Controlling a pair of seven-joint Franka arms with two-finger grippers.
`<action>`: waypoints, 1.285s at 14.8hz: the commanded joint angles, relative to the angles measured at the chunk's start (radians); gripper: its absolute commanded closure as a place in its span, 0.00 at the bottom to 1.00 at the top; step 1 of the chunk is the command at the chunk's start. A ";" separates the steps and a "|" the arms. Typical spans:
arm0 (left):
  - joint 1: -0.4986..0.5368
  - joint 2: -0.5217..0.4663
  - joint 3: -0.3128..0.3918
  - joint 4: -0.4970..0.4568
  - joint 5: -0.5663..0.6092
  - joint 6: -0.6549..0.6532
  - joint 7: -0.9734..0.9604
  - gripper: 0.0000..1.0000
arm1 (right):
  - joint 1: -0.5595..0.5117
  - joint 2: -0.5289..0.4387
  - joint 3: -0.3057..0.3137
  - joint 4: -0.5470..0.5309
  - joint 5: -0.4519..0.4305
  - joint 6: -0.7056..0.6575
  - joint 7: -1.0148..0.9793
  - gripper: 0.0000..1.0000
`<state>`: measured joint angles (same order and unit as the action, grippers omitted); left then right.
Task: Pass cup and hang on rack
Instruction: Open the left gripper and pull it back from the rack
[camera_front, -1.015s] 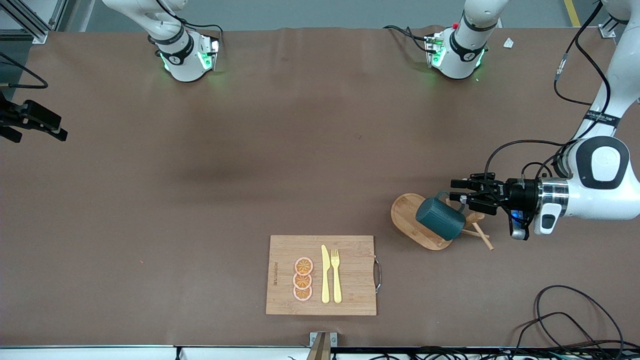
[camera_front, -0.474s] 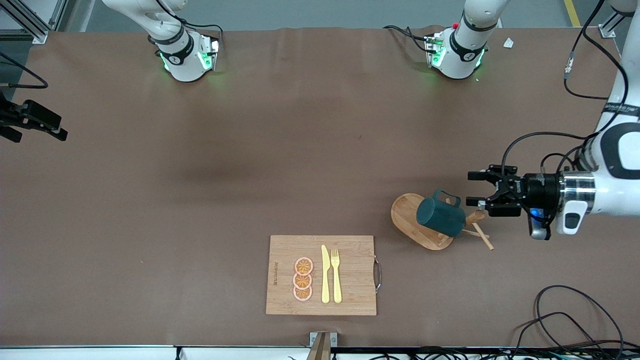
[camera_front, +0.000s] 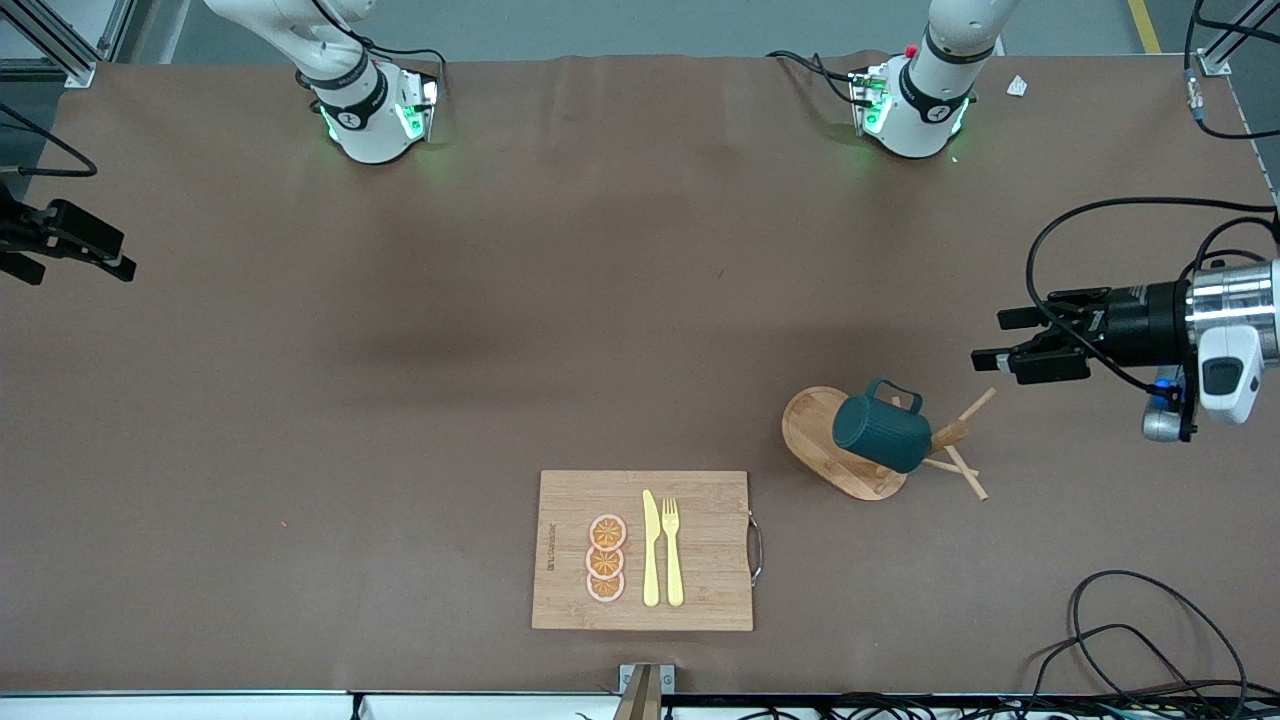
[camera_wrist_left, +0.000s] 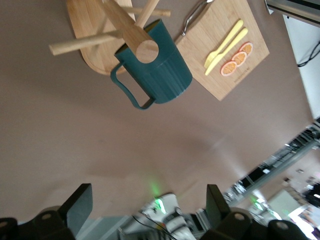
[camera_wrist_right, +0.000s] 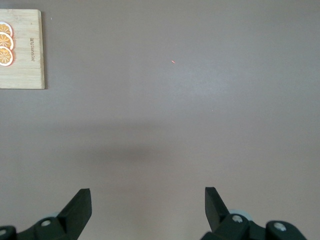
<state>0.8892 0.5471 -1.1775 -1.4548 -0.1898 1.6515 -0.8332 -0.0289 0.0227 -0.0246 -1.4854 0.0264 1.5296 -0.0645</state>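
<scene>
The dark teal ribbed cup (camera_front: 880, 432) hangs tilted on the wooden rack (camera_front: 812, 430), against its post, above the oval base. In the left wrist view the cup (camera_wrist_left: 162, 65) shows its loop handle free and the rack's (camera_wrist_left: 87, 20) pegs beside it; I cannot tell which peg carries it. My left gripper (camera_front: 990, 340) is open and empty, up in the air toward the left arm's end of the table, well apart from the cup; its fingers frame the left wrist view (camera_wrist_left: 147, 189). My right gripper (camera_wrist_right: 147, 192) is open and empty over bare table.
A bamboo cutting board (camera_front: 700, 600) with a yellow knife (camera_front: 651, 550), a yellow fork (camera_front: 672, 550) and orange slices (camera_front: 606, 558) lies nearer to the front camera than the rack. Black cables (camera_front: 1150, 640) lie at the corner near the left arm's end.
My left gripper has drawn back from the cup toward the left arm's end of the table, open. The cup stays on the rack. The right arm has not moved.
</scene>
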 joint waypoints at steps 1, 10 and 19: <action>-0.003 -0.009 -0.085 0.021 0.204 -0.025 0.006 0.00 | -0.006 -0.018 0.008 -0.009 -0.032 -0.005 0.000 0.00; -0.007 -0.110 -0.104 0.020 0.365 -0.055 0.252 0.00 | 0.011 -0.020 0.008 -0.007 -0.056 -0.008 0.000 0.00; -0.369 -0.344 0.465 0.024 0.206 -0.075 0.525 0.00 | 0.011 -0.021 0.008 -0.007 -0.054 -0.014 -0.001 0.00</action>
<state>0.6248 0.2789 -0.8761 -1.4313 0.0807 1.5976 -0.3840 -0.0188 0.0225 -0.0212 -1.4825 -0.0113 1.5230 -0.0659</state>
